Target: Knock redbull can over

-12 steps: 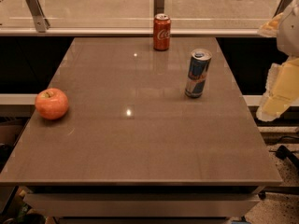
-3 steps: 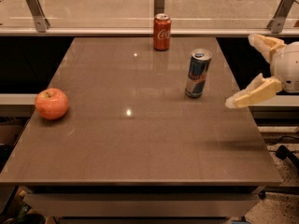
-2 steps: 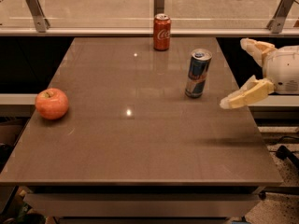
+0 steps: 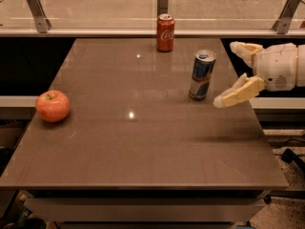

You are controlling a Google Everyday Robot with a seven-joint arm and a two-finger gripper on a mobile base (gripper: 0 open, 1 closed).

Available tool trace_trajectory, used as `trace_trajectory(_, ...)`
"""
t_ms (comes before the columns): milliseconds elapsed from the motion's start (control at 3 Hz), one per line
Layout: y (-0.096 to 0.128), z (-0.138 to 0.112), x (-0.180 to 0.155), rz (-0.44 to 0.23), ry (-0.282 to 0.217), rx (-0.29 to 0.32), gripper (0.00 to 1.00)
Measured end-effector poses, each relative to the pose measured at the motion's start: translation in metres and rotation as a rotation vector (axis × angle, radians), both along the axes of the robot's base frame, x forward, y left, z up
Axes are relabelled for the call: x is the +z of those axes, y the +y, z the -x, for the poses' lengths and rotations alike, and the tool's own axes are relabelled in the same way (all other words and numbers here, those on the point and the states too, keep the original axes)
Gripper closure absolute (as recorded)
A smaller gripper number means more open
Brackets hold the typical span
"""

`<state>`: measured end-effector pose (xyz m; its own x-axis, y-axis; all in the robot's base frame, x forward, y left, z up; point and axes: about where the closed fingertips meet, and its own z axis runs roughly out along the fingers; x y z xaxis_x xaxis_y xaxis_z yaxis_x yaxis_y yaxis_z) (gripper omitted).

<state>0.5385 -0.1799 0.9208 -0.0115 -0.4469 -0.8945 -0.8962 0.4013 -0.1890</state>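
Note:
The redbull can [image 4: 201, 75], slim, blue and silver with a silver top, stands upright on the right half of the brown table [image 4: 138, 147]. My gripper [image 4: 230, 73] comes in from the right edge, just right of the can and above the table. Its two cream fingers are spread apart, one finger [image 4: 244, 48] up behind and the other finger [image 4: 236, 93] lower, its tip close to the can. It holds nothing.
A red cola can [image 4: 165, 32] stands upright at the table's far edge. A red apple [image 4: 53, 106] sits near the left edge. A glass railing with metal posts [image 4: 163, 0] runs behind the table. A cable [image 4: 291, 155] lies on the floor at right.
My gripper has moved left across the table's right edge, from beside the table to close by the redbull can. The cans and the apple have not moved.

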Motion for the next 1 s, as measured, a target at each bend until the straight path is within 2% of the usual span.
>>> trace_trajectory(333,0.013,-0.015,-0.008,-0.015,0.034,0.036,0.0)
trace_trajectory(1000,0.037,-0.045,-0.028,-0.054,0.07,0.125,0.0)
